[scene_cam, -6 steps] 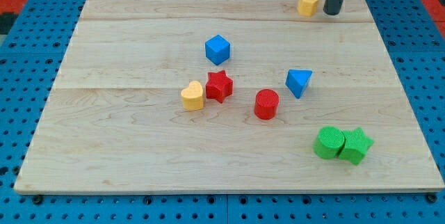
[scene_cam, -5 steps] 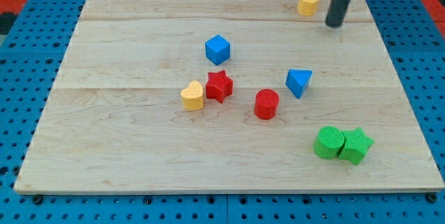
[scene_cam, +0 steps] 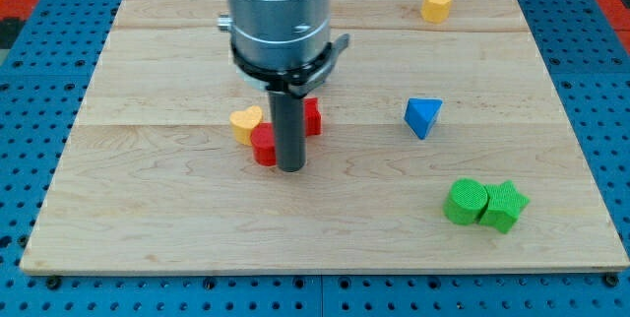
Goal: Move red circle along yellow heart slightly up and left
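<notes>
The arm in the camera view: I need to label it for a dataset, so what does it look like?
A wide silver-grey metal cylinder comes down from the view's top, with a black clamp ring around its lower end. Below that hangs a straight dark rod ending in my tip. No cables or markings show.

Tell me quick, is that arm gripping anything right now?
No gripper: only a rod, which holds nothing.
My tip rests against the right side of the red circle, which touches the yellow heart.

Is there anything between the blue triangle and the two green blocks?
No. In the camera view, only bare wood lies between the blue triangle and the green blocks.
</notes>
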`<state>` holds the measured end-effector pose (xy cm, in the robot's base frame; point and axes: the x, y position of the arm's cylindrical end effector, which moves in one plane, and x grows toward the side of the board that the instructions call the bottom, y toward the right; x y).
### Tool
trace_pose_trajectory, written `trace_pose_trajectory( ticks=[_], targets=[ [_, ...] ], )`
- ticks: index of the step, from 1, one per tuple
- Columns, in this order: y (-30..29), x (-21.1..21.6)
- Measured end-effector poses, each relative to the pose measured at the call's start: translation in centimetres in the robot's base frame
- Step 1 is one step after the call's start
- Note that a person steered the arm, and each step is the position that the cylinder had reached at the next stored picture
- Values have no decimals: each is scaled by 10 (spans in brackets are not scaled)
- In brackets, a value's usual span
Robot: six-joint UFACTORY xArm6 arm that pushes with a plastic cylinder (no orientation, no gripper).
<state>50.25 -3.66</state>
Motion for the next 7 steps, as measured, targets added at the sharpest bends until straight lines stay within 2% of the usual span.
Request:
trace_pose_trajectory(
  ticks=[2, 3, 4, 6, 7],
  targets=[
    [-88, -7],
    [-78, -48],
    [-53, -57],
    [-13, -117],
    [-14, -118]
  ],
)
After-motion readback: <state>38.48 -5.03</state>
